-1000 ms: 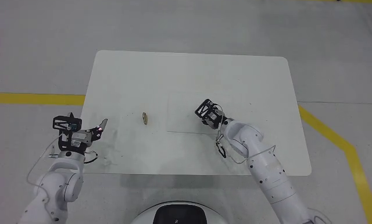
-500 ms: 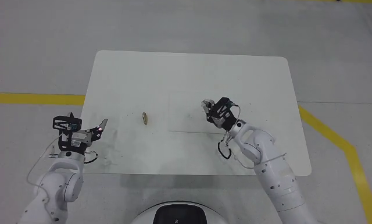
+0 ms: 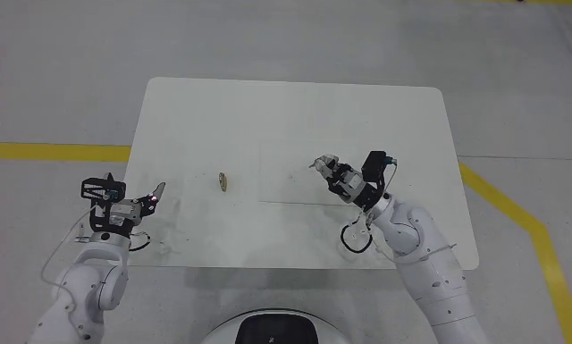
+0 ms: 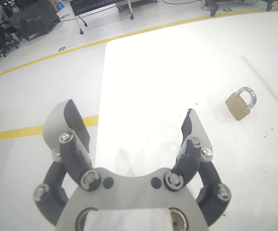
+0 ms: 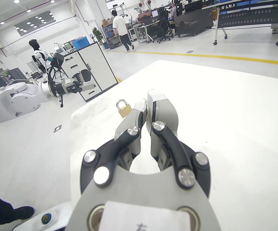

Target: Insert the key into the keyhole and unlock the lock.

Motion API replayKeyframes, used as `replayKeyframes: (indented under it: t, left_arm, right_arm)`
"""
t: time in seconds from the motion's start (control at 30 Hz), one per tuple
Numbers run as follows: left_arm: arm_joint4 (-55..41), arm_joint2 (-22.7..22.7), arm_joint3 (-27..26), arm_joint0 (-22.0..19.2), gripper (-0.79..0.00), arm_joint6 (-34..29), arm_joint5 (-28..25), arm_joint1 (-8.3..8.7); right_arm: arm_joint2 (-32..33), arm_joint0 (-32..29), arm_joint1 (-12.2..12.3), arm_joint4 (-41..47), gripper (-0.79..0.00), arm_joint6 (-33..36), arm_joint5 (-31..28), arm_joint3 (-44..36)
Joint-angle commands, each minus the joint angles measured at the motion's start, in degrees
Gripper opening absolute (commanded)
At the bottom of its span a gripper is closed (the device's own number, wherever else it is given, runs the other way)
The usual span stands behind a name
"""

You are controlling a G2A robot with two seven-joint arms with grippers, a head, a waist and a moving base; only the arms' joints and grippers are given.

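**Layout.** The padlock [image 3: 222,181] has a blocky brass body and a smooth curved steel shackle. It rests on the matte white table [image 3: 295,112], at 9 o'clock from the right gripper [image 3: 323,163].

**Grippers.** The right gripper's fingers are pressed together; a key between them cannot be confirmed. The left gripper [image 4: 134,118] is spread wide and empty at the table's 8 o'clock edge.

**Hazard.** Nothing restrains the padlock, so it will likely slide or topple under insertion force. A thin key may also twist in the pads.

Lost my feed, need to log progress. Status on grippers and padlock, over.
Left gripper open, at table edge. Right gripper shut over table; key in it, cannot tell. Padlock on table, apart from both. Nothing between.
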Motion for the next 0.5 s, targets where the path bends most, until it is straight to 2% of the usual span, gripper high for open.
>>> replayKeyframes:
  t: [0.0, 0.13, 0.2, 0.27, 0.33, 0.4, 0.47]
  left_arm:
    - [0.0, 0.0, 0.0, 0.0, 0.0, 0.0, 0.0, 0.0]
    - [1.54, 0.9, -0.26, 0.48, 0.0, 2.41, 1.34, -0.2]
    - [-0.1, 1.77, -1.39, 0.87, 0.0, 1.98, -0.51, -0.32]
    - [0.29, 2.24, -3.42, 1.38, 0.0, 0.13, -2.86, -0.25]
    - [-4.88, 2.66, -6.02, 1.72, 0.0, -4.94, -8.94, -0.14]
    - [-12.91, 1.85, -8.27, 0.7, 0.0, -13.07, -16.13, 0.16]
    - [-18.56, 1.76, -9.95, -0.96, 0.0, -19.96, -19.72, 0.37]
  right_arm:
    - [0.0, 0.0, 0.0, 0.0, -0.785, 0.0, 0.0, 0.0]
    - [0.0, 0.0, 0.0, 0.0, -0.785, 0.0, 0.0, 0.0]
    - [0.58, -0.48, 0.03, -1.06, -0.785, -0.32, 2.55, 0.6]
    - [-0.69, -1.6, -0.24, 1.24, -0.785, -2.52, 1.1, 1.16]
    - [-2.03, -1.29, -0.57, 3.1, -0.785, -3.91, 0.05, 2.97]
    - [-4.23, -0.23, -1.14, 5.61, -0.785, -4.79, -0.32, 5.1]
    - [-6.24, 1.4, -1.71, 7.51, -0.785, -5.58, -1.19, 7.11]
